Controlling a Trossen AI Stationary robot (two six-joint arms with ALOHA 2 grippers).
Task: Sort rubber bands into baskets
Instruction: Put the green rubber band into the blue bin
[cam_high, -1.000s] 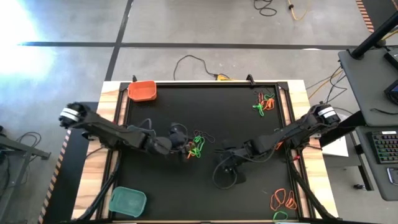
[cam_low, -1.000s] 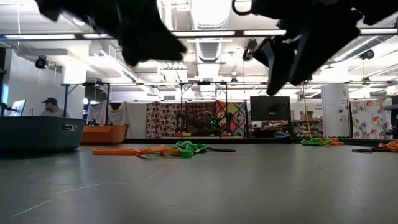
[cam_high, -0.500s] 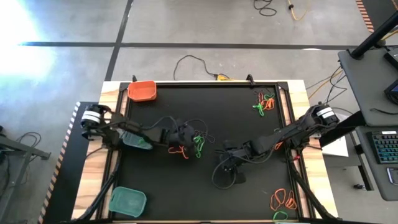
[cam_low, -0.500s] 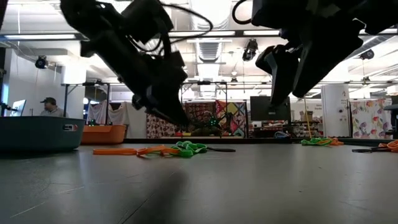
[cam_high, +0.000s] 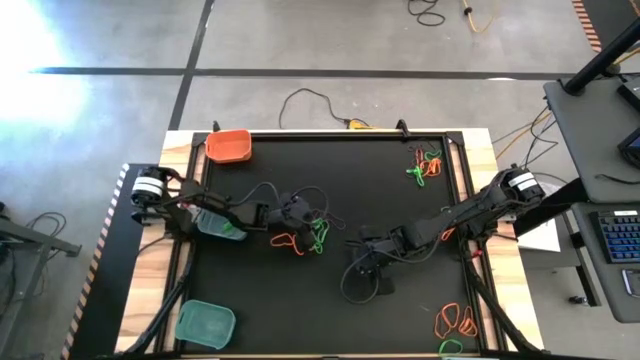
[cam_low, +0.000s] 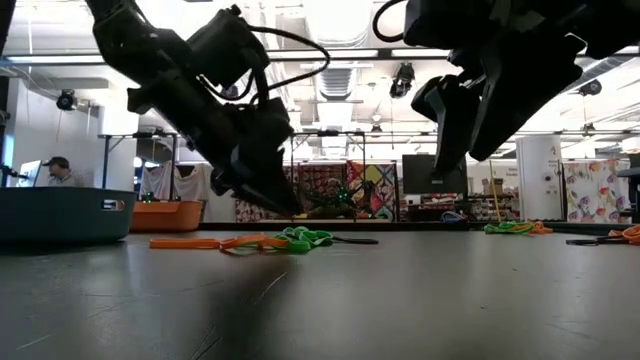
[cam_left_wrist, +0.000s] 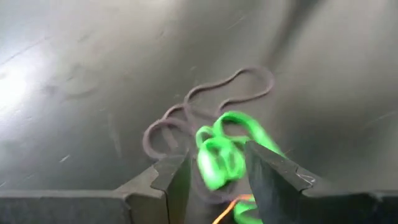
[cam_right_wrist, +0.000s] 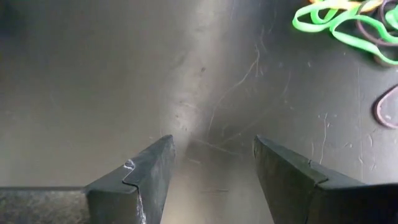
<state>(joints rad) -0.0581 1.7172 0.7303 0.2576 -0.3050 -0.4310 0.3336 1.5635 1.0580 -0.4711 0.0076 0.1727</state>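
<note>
A small pile of rubber bands lies on the black mat at the table's middle: orange (cam_high: 285, 240), bright green (cam_high: 319, 235) and black (cam_high: 330, 216). My left gripper (cam_high: 301, 221) is open just over this pile. In the left wrist view (cam_left_wrist: 217, 180) its fingers stand on either side of the green bands (cam_left_wrist: 222, 152), with a dark band (cam_left_wrist: 211, 102) beyond. Whether they touch, I cannot tell. My right gripper (cam_high: 358, 258) is open and empty above bare mat, right of the pile (cam_right_wrist: 211, 180). An orange basket (cam_high: 229, 146) sits far left, a teal basket (cam_high: 206, 323) near left, and another teal basket (cam_high: 218, 224) under my left arm.
More bands lie at the far right (cam_high: 427, 163) and near right (cam_high: 455, 320) of the mat. A black cable loops beside my right gripper (cam_high: 360, 285). Wooden strips edge the mat. A person sits in the room beyond (cam_low: 60, 172).
My left arm has drawn back and my left gripper has come down toward the middle pile, tipping its fingers toward the bands. The teal basket under the arm and the orange band have come into sight. My right gripper has kept still.
</note>
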